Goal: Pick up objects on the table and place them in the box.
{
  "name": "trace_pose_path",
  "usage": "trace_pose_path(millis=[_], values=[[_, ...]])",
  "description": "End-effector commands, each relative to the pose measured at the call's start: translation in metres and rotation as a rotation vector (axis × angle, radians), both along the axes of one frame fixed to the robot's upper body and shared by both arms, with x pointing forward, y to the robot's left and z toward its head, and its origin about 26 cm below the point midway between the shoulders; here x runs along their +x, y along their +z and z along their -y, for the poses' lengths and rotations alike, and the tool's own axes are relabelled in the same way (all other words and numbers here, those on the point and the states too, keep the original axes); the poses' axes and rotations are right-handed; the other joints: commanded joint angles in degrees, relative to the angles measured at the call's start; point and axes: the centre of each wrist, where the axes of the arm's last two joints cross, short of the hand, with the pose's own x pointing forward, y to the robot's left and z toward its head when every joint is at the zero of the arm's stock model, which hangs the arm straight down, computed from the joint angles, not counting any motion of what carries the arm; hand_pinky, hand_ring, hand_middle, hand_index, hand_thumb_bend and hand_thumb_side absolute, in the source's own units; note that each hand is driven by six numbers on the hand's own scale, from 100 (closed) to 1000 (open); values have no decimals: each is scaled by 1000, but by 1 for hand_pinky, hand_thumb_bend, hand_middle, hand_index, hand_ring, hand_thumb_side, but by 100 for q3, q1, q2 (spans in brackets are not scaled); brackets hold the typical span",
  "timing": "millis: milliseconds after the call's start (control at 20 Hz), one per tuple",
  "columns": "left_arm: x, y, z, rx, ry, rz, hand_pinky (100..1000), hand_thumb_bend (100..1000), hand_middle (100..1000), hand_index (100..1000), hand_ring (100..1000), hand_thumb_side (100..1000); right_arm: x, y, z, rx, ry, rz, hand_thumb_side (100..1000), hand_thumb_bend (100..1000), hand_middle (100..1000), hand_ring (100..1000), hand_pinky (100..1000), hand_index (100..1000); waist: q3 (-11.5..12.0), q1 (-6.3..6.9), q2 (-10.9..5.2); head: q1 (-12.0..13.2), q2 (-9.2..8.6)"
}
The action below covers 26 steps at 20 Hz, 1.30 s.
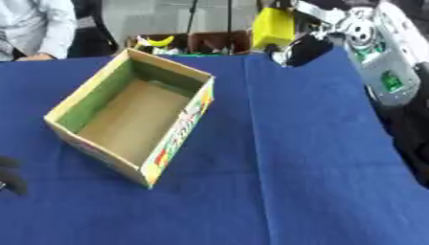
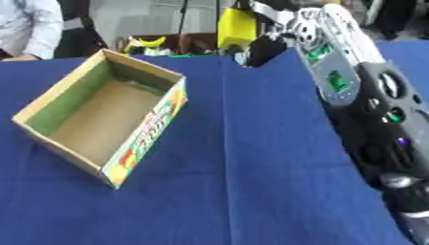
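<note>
Yellow object (image 1: pixel 273 27) is the thing to move, and it is up in the air at the far edge of the table (image 1: pixel 318 158), held by the right hand (image 1: pixel 300 48). The dark fingers of that hand curl against its lower side, so the hand is clamped on it. I cannot tell what the yellow thing is, only that it is bright and blocky.

The box (image 1: pixel 180 131) sits on the blue cloth to the left, well apart from the yellow thing. It is open on top and looks empty inside. It lies askew, with one corner pointing at the robot.

What could go wrong? The yellow thing has a long way to go to reach the box. I think it could slip out on the way, though its top and lower side seem to be held. It could also bump the near wall of the box and push the box along the cloth. If the hand lets go too early, the thing lands on the cloth, not in the box.

The left hand (image 1: pixel 10 174) shows only as a dark bit at the left edge, low down. I cannot tell how its fingers are.

Counting: one box, one yellow thing, two hands.
</note>
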Motion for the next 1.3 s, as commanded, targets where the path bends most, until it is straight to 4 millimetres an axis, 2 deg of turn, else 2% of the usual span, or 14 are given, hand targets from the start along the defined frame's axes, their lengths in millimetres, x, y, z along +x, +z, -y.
trace_pose_path(millis=[50,350,400,750,1050,1300], values=[[-2,7,-1,18,-12,23,372,100,526,855,427,984,-13,20,-21,30,51,59,184,100,478,606,643,634,56,-19,-165,-55,-45],[-1,8,1,21,-29,24,372,100,526,853,427,984,-16,21,-64,71,103,55,182,100,476,604,648,636,190,-52,-167,-180,-34],[-1,8,2,21,-33,25,372,100,526,854,427,990,-15,19,-70,76,106,52,200,100,475,603,650,636,213,-55,-168,-207,-27],[1,9,5,22,-58,29,373,100,526,854,427,984,-8,-4,-114,75,122,2,181,100,475,601,658,637,403,-96,-145,-353,69],[2,11,6,22,-71,35,373,100,526,854,428,984,-2,-26,-136,58,121,-49,178,100,476,603,661,638,509,-145,-113,-438,0],[3,13,7,20,-76,40,374,100,527,854,428,983,5,-48,-147,33,99,-95,177,100,480,604,658,638,593,-184,-87,-505,-38]])
